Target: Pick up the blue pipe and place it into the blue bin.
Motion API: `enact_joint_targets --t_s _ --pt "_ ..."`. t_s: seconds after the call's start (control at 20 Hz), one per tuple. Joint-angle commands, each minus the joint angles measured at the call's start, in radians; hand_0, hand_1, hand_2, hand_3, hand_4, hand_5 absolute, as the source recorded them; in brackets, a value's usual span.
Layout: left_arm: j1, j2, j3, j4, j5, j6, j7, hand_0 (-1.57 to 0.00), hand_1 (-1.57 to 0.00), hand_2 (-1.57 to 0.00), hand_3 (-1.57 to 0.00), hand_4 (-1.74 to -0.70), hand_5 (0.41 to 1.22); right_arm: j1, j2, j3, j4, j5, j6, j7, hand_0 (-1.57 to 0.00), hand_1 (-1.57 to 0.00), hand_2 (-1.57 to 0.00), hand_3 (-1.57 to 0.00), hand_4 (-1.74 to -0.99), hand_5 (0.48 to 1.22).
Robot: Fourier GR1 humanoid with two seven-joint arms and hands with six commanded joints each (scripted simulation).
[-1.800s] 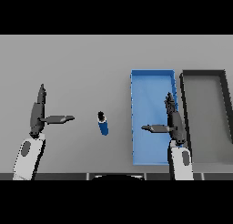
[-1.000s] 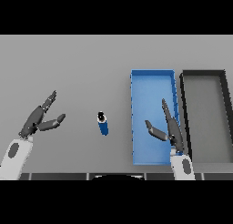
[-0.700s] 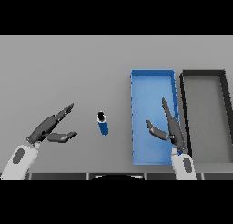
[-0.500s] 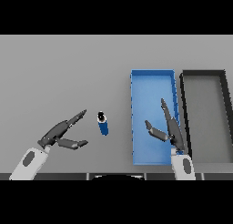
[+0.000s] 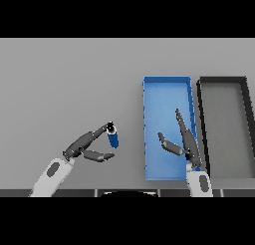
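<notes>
Pipe: stood on the table, left of the blue bin.
Left hand: fingers straight and spread, tips touching the pipe's dark top end.
Right hand: over the blue bin, fingers straight, thumb apart.
Black bin: just right of the blue bin.

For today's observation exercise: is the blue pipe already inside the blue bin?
No, the blue pipe stands on the grey table, left of the blue bin.
</notes>
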Motion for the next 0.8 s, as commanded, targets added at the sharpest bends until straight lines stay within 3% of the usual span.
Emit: enact_joint_targets --t_s 0.0,0.25,0.45,0.55,0.65,0.75 --pt "-0.019 -0.019 -0.001 0.039 -0.003 -0.006 -0.005 0.00 0.00 0.00 0.00 -1.19 0.469 0.002 -0.006 -0.012 0.002 -0.006 -0.003 -0.009 0.00 0.00 0.00 0.00 -1.218 0.612" --pt "-0.091 -0.083 -0.031 0.128 -0.065 0.002 -0.015 0.00 0.00 0.00 0.00 -1.13 0.462 0.006 -0.012 -0.015 -0.012 -0.006 -0.003 -0.009 0.00 0.00 0.00 0.00 -1.201 0.605" --pt "-0.117 -0.153 -0.027 0.180 -0.033 -0.009 -0.056 0.00 0.00 0.00 0.00 -1.21 0.533 0.015 -0.012 -0.019 -0.013 -0.022 0.006 -0.001 0.00 0.00 0.00 0.00 -1.206 0.606" --pt "-0.114 -0.168 -0.016 0.183 -0.016 -0.005 -0.080 0.00 -0.04 -0.11 -0.04 -1.27 0.585 0.021 -0.011 -0.015 -0.022 -0.009 -0.003 -0.005 0.00 0.00 0.00 0.00 -1.196 0.603" --pt "-0.127 -0.194 -0.011 0.209 -0.020 0.017 -0.056 -0.10 -0.26 -0.36 -0.22 -1.32 0.651 0.005 -0.012 -0.022 -0.008 -0.021 0.004 0.012 0.00 0.00 0.00 0.00 -1.198 0.605" --pt "-0.112 -0.219 -0.006 0.202 0.014 0.013 -0.053 -0.50 -0.68 -0.73 -0.70 -1.42 0.856 -0.004 -0.016 -0.030 -0.003 -0.025 0.002 0.011 0.00 0.00 0.00 0.00 -1.196 0.604"
